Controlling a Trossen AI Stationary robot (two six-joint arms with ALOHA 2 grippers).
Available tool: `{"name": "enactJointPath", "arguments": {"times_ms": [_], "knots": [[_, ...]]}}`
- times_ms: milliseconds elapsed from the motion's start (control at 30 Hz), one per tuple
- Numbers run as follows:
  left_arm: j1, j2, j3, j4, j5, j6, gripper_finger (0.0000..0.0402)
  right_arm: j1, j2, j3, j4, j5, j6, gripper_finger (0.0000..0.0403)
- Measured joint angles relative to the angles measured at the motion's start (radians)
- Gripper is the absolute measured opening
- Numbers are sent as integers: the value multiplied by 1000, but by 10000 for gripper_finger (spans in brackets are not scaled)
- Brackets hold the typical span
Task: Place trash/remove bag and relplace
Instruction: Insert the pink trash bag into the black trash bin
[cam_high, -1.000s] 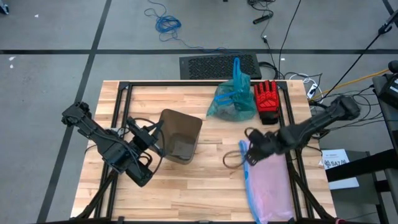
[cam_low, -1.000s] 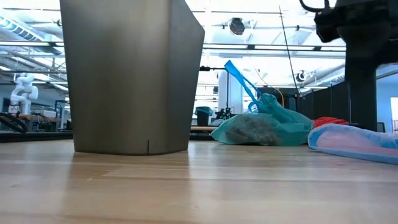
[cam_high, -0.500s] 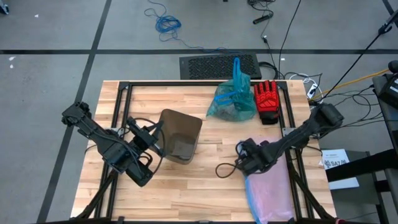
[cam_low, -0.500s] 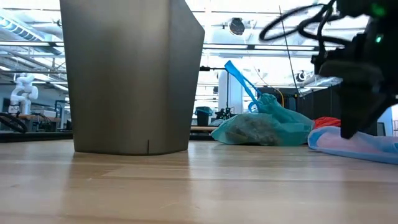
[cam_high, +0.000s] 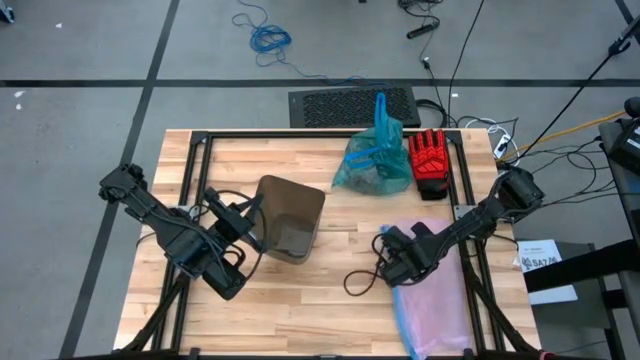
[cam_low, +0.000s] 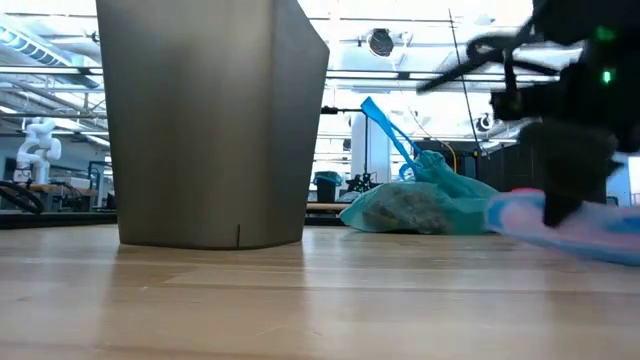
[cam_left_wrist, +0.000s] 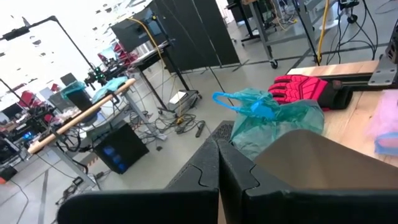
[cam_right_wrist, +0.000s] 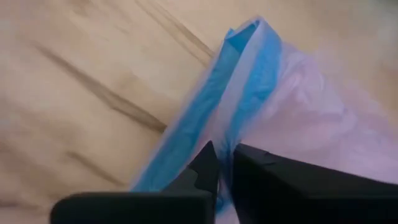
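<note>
Two grippers are shut: the right gripper (cam_right_wrist: 225, 163) pinches the blue edge of the pink bag (cam_high: 432, 300), a limp, slippery film best held by that edge. Beyond it lies the teal bag (cam_high: 372, 165). The left gripper (cam_left_wrist: 217, 163), empty, points over the bin (cam_high: 290, 222).
</note>
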Motion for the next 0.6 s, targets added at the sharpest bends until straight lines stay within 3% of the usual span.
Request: {"name": "enactJointPath", "arguments": {"times_ms": [133,300,400,600], "knots": [[0,0,0,7,2,57,0,4,0,121,-117,52,-77,3],[1,0,0,10,2,97,0,3,0,336,-294,238,-182,1],[1,0,0,10,16,103,0,-13,0,456,-307,352,-313,0],[1,0,0,23,42,177,0,-48,-1,672,-290,479,-608,0]]}}
